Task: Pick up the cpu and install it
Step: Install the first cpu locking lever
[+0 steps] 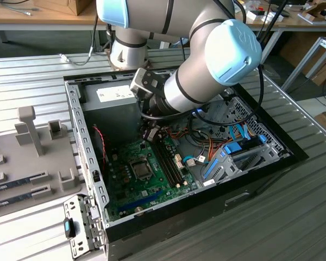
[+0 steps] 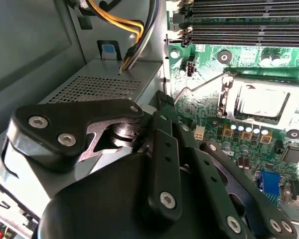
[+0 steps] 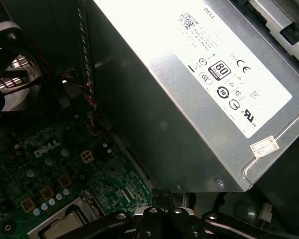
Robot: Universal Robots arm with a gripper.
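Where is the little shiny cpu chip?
The cpu sits in the socket on the green motherboard, below the memory slots in the second wrist view.

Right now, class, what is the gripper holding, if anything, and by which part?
Nothing: the gripper is shut and empty above the motherboard. The cpu already sits in its socket, apart from the gripper.

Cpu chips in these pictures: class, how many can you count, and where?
1. The cpu lies in the metal-framed socket on the green motherboard inside the open computer case, seen in all three views. Others may be hidden behind the arm.
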